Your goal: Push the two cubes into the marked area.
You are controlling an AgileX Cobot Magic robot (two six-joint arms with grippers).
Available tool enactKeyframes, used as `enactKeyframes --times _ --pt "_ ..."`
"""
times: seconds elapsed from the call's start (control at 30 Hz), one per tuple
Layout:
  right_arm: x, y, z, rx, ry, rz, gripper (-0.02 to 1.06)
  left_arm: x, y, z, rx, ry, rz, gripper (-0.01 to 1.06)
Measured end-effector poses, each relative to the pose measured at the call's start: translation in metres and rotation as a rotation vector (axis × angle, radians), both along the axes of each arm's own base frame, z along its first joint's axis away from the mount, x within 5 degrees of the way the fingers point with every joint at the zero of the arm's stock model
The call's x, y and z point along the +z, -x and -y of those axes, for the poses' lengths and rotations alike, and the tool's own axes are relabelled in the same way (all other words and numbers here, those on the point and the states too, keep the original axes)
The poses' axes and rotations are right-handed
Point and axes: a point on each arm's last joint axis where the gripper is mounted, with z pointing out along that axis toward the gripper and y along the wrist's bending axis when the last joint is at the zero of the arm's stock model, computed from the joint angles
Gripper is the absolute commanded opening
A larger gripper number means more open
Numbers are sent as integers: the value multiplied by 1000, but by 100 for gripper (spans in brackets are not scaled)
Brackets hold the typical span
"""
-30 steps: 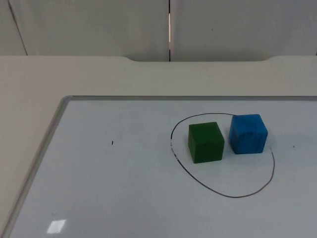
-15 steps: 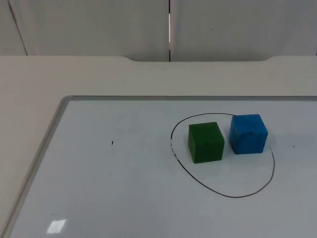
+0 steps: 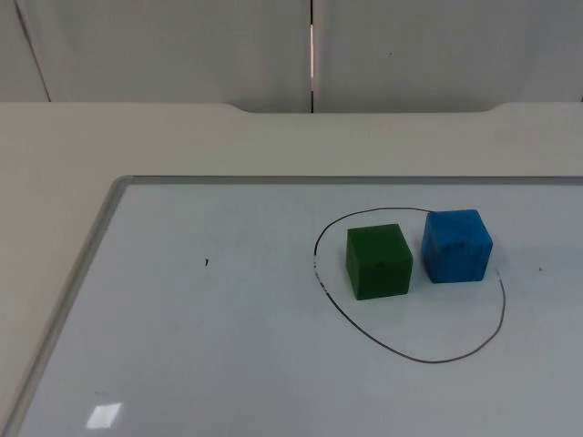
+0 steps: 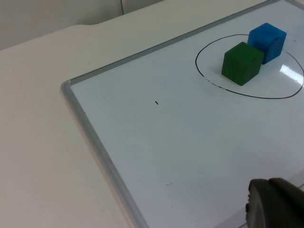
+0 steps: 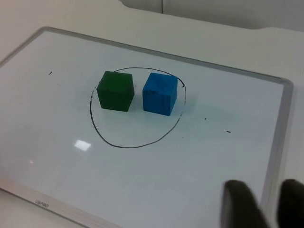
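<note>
A green cube (image 3: pixel 378 261) stands inside the hand-drawn black outline (image 3: pixel 428 361) on the whiteboard. A blue cube (image 3: pixel 456 246) sits just right of it, a small gap between them, its outer side at the line. Both cubes also appear in the left wrist view, green cube (image 4: pixel 242 63) and blue cube (image 4: pixel 267 42), far from my left gripper (image 4: pixel 275 205), of which one black fingertip shows. In the right wrist view the green cube (image 5: pixel 115 90) and blue cube (image 5: pixel 160 93) lie within the outline (image 5: pixel 126 146). My right gripper (image 5: pixel 266 204) hangs back over the board's near edge, open and holding nothing.
The whiteboard's grey frame (image 3: pixel 91 255) runs along the left and back, with bare beige table (image 3: pixel 55 155) beyond it. A small black mark (image 3: pixel 207 263) sits on the board left of the outline. The grey partition wall (image 3: pixel 182 45) closes the back.
</note>
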Motion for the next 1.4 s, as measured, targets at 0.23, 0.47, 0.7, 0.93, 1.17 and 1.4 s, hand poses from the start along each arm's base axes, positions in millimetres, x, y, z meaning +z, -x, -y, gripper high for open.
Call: enactKeyframes --times 0.23,0.47,0.7,0.93,1.17,1.4 --pt "0 0 0 0 0 0 105 0 0 0 0 0 0 0" --pt "0 0 0 0 0 0 105 0 0 0 0 0 0 0" --pt "0 0 0 0 0 0 105 0 0 0 0 0 0 0" --pt "0 0 0 0 0 0 105 0 0 0 0 0 0 19" --pt "0 0 0 0 0 0 105 0 0 0 0 0 0 73" --pt "0 0 0 0 0 0 105 0 0 0 0 0 0 83"
